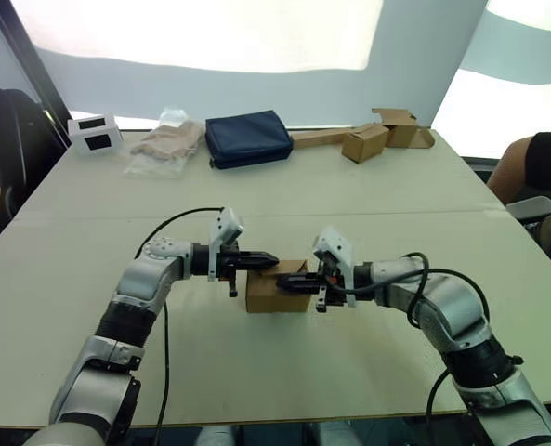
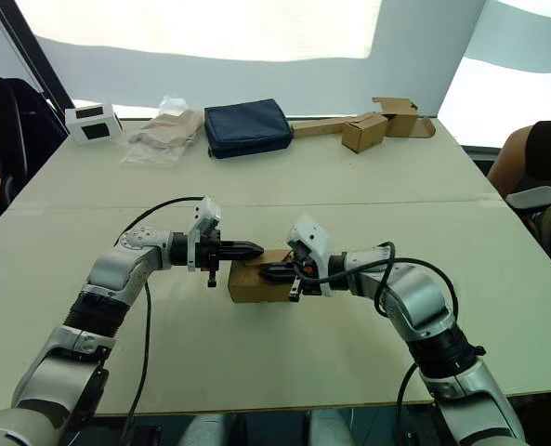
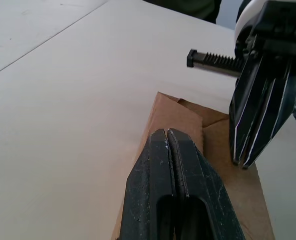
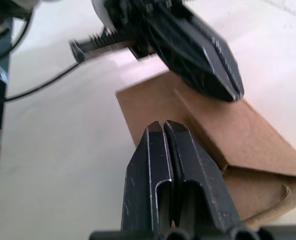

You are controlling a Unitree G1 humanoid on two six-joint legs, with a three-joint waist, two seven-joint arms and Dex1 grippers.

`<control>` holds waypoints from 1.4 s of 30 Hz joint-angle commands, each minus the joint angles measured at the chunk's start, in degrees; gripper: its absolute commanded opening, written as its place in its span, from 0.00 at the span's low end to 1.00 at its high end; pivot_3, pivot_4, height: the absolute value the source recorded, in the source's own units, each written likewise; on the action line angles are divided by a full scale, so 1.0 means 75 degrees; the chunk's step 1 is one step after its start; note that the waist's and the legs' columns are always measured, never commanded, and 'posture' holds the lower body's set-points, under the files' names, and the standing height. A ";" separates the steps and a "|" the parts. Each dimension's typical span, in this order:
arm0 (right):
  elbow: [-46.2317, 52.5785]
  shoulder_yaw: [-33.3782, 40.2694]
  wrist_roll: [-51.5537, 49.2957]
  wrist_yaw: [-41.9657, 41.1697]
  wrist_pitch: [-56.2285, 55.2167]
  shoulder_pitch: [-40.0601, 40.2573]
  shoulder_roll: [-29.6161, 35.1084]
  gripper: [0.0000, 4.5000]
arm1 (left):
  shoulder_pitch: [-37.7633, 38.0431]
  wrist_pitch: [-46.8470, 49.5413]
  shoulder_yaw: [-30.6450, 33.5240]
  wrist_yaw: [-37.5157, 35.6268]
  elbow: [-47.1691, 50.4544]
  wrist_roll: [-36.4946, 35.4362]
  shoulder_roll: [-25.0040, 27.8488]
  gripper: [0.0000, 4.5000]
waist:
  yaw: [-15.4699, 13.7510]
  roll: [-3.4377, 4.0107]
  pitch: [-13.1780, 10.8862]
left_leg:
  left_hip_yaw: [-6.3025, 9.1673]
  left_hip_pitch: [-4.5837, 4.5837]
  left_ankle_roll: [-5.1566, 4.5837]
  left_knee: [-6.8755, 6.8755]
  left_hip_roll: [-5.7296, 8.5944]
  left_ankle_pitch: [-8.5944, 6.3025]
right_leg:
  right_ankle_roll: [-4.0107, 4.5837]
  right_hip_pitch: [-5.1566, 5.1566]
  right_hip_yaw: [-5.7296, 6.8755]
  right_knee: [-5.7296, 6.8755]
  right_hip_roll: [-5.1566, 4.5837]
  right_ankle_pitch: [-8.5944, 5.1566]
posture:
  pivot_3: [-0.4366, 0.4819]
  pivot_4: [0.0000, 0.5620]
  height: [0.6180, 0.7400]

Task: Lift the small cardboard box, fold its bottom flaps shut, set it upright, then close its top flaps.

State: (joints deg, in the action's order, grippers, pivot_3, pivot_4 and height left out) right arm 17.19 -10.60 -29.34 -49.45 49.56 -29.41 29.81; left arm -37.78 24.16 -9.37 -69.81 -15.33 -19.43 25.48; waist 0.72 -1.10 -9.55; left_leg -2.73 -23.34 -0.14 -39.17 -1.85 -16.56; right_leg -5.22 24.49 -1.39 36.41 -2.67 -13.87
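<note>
flaps on the small cardboard box (image 1: 273, 290), centre of frame, lie folded flat. left gripper (image 1: 271, 259) and right gripper (image 1: 282, 279), both closed and empty, hover at its top. closing looks nearly done; next likely calls for pressing the last flap flush.

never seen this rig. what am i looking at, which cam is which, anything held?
A two-armed humanoid robot at a pale table. Two pictures come from its head camera, looking down over its arms. The other two come from wrist cameras, looking along each gripper's black fingers. Between the arms sits the small cardboard box, resting on the table. The left gripper and right gripper are both shut and sit over the box's folded flaps; neither holds anything. At the far edge lie a navy pouch, a plastic bag, a white device and two smaller tan boxes.
</note>
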 commanded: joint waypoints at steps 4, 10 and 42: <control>0.0620 0.0693 -0.0452 0.0336 0.0191 -0.0189 0.0036 0.00 | 0.0035 -0.0097 -0.0041 -0.0061 0.0099 0.0065 0.0067 0.00 | -0.0002 0.0000 0.0000 | 0.0002 0.0002 0.0000 0.0000 -0.0001 0.0000 | 0.0001 0.0000 0.0000 0.0001 0.0001 -0.0001 | 0.48 0.27 1.00; 0.0566 0.0725 -0.0347 0.0559 0.0131 -0.0306 0.0148 0.00 | -0.0209 0.0382 0.0284 0.0045 0.0718 -0.0366 0.0141 0.00 | -0.0001 0.0000 0.0000 | 0.0000 -0.0001 0.0000 0.0000 0.0000 0.0000 | 0.0001 0.0000 0.0000 -0.0001 0.0000 0.0000 | 0.48 0.27 1.00; 0.1068 0.1526 -0.0842 0.0363 0.0297 0.0101 0.0626 0.00 | 0.1077 0.2195 0.1865 0.1002 0.3206 -0.1689 0.1477 0.00 | 0.0012 0.0001 -0.0003 | 0.0002 -0.0005 0.0000 0.0006 -0.0013 0.0000 | -0.0001 0.0009 -0.0001 -0.0001 -0.0004 0.0001 | 0.48 0.27 1.00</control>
State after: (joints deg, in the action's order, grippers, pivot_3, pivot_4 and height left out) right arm 22.03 -2.46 -33.52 -46.15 50.57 -28.51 32.67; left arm -30.18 37.45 0.50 -62.56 4.28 -28.12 34.80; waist 0.81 -1.10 -9.58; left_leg -2.72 -23.37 -0.14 -39.11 -1.99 -16.57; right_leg -5.23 24.55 -1.40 36.40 -2.74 -13.87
